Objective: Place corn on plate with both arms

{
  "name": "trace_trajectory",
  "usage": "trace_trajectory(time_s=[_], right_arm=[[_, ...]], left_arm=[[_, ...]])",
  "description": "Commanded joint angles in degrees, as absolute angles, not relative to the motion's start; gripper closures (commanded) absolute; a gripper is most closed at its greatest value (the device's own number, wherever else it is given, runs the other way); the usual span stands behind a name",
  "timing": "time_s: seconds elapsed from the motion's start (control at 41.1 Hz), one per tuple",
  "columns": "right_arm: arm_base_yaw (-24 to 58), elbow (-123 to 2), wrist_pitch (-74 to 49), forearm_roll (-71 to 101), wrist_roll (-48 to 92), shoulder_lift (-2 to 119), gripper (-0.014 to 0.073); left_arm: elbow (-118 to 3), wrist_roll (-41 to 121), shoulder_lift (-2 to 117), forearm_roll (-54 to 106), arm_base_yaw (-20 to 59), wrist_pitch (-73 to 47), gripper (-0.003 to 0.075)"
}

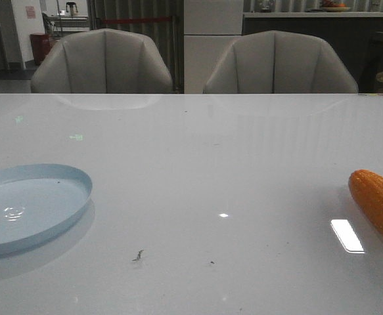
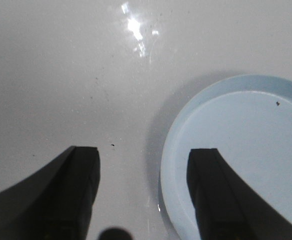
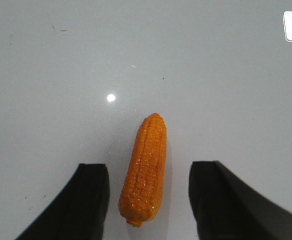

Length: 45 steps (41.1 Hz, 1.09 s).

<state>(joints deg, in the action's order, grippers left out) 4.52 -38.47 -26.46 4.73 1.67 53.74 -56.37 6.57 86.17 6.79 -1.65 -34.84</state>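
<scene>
The glossy orange corn (image 3: 144, 172), kernels in rows, lies untouched well below the right gripper's (image 3: 148, 200) spread fingers; the left gripper (image 2: 143, 195) gapes empty too.

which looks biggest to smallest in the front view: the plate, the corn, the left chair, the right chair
1. Right chair and left chair: about alike, not ranked apart.
2. Pale blue plate, cut off by the frame edge.
3. Corn, also partly cut off.

The chairs sit farther away, so true sizes are unsure.

Orange corn (image 1: 377, 202) lies flat on the table's right side, well apart from the empty pale blue plate (image 1: 27, 209) at left.
</scene>
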Motion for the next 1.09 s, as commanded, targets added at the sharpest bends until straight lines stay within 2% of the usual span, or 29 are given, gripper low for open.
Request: trace_trajectory(time_s=[0.0, 0.34, 1.07], right_arm=[[4.28, -40.56, -22.51, 5.05, 2.0, 53.4, 0.0127], [4.28, -40.56, -22.45, 5.05, 2.0, 53.4, 0.0127], [4.28, -40.56, -22.5, 5.05, 2.0, 53.4, 0.0127]], left_arm=[[-59.35, 5.88, 88.22, 8.86, -1.58, -34.72, 0.0273], [-60.17, 5.88, 95.1, 11.12, -1.58, -34.72, 0.0421], [-60.17, 5.88, 103.51, 11.81, -1.58, -34.54, 0.043]])
